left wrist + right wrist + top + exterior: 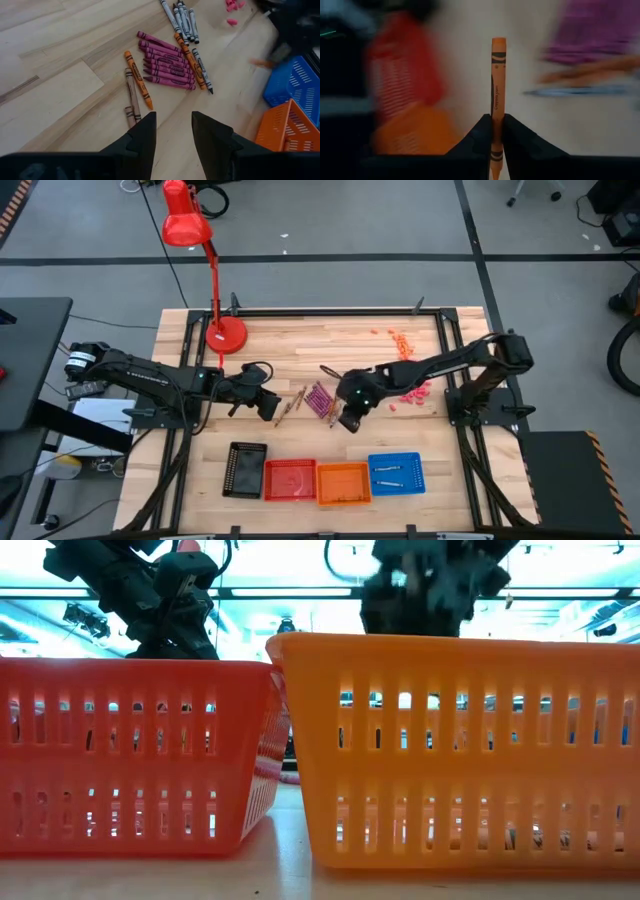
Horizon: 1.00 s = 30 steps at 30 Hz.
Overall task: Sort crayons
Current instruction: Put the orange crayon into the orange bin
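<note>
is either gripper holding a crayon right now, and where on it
Yes: the right gripper is shut on an orange crayon, pinched near its lower end. The left gripper is open, holding nothing.

One orange crayon [498, 95], paper-wrapped, is pinched upright between two dark fingertips [481, 131]. On the wooden table, a row of magenta crayons [167, 67] is laid side by side, flanked by an orange crayon [190, 61] and a grey one [202, 70]. Nearby, an orange crayon [138, 79] and two brown crayons [132, 97] are seen; more grey crayons [180, 19] lie beyond.
</note>
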Available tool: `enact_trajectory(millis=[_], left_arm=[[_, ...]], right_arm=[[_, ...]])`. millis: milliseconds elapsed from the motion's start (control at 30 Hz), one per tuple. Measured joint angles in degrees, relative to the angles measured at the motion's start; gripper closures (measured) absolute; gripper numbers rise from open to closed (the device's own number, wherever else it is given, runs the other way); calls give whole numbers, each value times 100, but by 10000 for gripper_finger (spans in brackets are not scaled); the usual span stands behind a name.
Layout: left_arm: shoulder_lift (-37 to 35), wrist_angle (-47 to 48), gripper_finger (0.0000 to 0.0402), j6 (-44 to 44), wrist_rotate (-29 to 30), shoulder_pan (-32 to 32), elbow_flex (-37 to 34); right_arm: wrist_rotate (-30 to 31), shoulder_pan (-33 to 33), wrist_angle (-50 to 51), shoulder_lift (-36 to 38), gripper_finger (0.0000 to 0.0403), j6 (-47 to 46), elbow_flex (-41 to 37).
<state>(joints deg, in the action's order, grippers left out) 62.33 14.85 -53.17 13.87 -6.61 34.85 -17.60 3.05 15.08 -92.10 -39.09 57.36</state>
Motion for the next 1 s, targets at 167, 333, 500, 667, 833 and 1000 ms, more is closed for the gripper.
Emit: enact_trajectory(millis=[167, 333, 500, 667, 833, 1000], left_arm=[[-2, -2, 264, -2, 129, 0, 0], [-2, -94, 264, -40, 155, 0, 0], [0, -179, 264, -39, 307, 0, 0], [0, -185, 264, -39, 683, 2, 0], [-1, -364, 264, -18, 949, 3, 2], [-2, -764, 264, 2, 1077, 7, 2]], right_arm=[[-496, 426, -400, 129, 359, -82, 7], [-553, 1074, -798, 127, 359, -153, 7], [-286, 1698, -961, 127, 359, -212, 7], [621, 2112, -966, -129, 359, -182, 13], [569, 2201, -950, -655, 359, -582, 186], [583, 2247, -877, -930, 359, -968, 286]])
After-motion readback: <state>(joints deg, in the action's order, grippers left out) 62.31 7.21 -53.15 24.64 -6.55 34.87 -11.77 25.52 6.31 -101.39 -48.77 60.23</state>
